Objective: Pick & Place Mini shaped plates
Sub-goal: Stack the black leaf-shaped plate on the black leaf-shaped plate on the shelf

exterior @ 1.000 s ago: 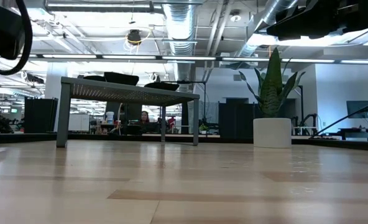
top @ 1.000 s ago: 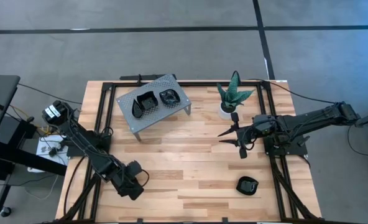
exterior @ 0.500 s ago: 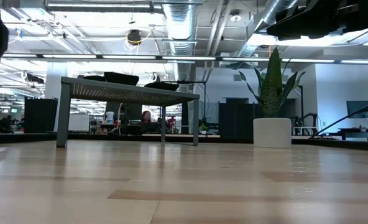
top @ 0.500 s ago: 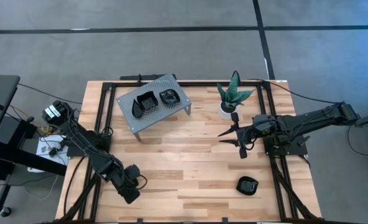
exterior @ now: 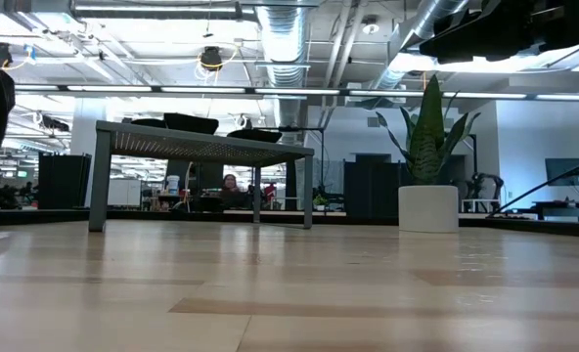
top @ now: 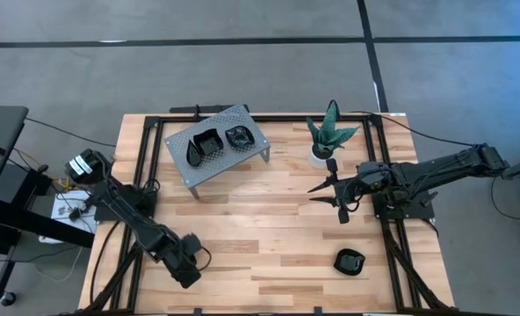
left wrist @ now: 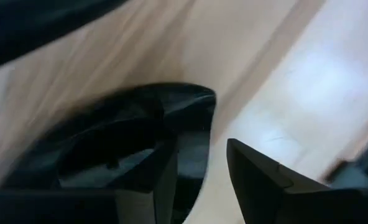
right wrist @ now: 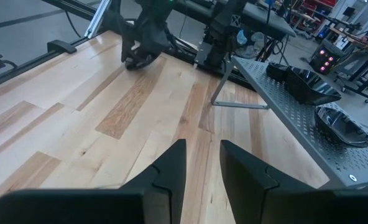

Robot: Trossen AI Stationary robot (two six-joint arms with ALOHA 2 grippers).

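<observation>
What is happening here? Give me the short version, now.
The left pincer is near the wooden table's front-left corner, jaws apart astride the rim of a small glossy black plate, not gripping it. The right pincer hangs open and empty over mid-table by the green spiky plant. Three more black plates lie on the grey perforated metal stand; another black plate lies front-right.

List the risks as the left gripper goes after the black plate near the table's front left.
1. The left gripper has one finger over the glossy black plate, the other on bare wood beside it; closing could clip the rim and skid the plate.
2. The grey perforated metal stand already holds three black dishes, so another could knock them.
3. The right gripper hovers mid-table near the potted plant.
</observation>
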